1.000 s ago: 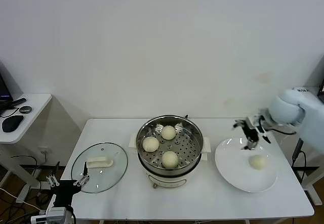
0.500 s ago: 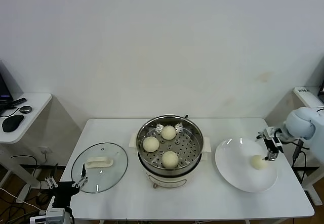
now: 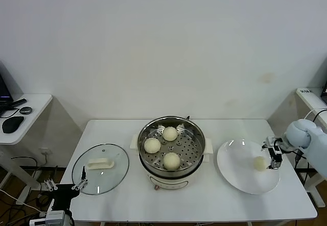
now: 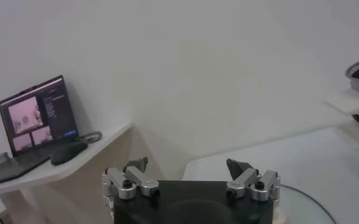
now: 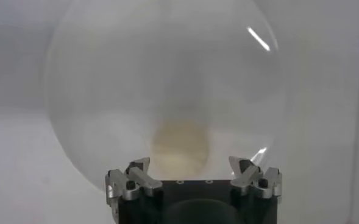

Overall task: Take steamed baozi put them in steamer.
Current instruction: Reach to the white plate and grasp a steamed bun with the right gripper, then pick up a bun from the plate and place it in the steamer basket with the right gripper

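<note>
Baozi (image 3: pixel 260 162), the last one, sits alone on the white plate (image 3: pixel 237 172) beside the steamer (image 3: pixel 171 145), looking soft, light and squashable, so the wide-open, empty right gripper (image 3: pixel 273 155) beside it should pinch gently across its round middle.

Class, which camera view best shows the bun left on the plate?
The right wrist view: the bun fills the centre, just beyond the open right tool. The head view shows it small; the left wrist view misses it.

baozi (image 3: pixel 260 162): cream-white | steamer (image 3: pixel 171 145): shiny steel, perforated tray, cream base | plate (image 3: pixel 240 177): white
</note>
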Available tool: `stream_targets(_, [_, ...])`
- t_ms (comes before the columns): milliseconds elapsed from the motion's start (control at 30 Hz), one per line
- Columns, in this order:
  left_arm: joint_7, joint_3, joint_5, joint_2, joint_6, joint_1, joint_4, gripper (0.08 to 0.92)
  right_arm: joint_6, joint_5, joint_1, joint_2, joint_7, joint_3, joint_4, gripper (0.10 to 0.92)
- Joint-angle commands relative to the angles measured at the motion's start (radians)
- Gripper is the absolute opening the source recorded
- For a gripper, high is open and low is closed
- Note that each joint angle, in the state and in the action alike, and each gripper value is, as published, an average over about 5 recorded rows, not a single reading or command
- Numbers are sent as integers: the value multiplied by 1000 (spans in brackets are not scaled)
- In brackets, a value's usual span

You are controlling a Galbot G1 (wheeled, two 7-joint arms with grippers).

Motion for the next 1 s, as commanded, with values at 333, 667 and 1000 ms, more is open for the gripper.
stream_targets(333, [2,3,-4,-2,6,9,-11,823,-32,-20,-36,64,6,25,-73,693])
stream_targets(667, [1,3,-4,-1,6,9,-11,823,-60,2,-9,46,4,0,-40,500])
stream_targets(1000, [2,5,-6,2,6,4,-17,823,-133,185,309,-68,-19,-223,174,364])
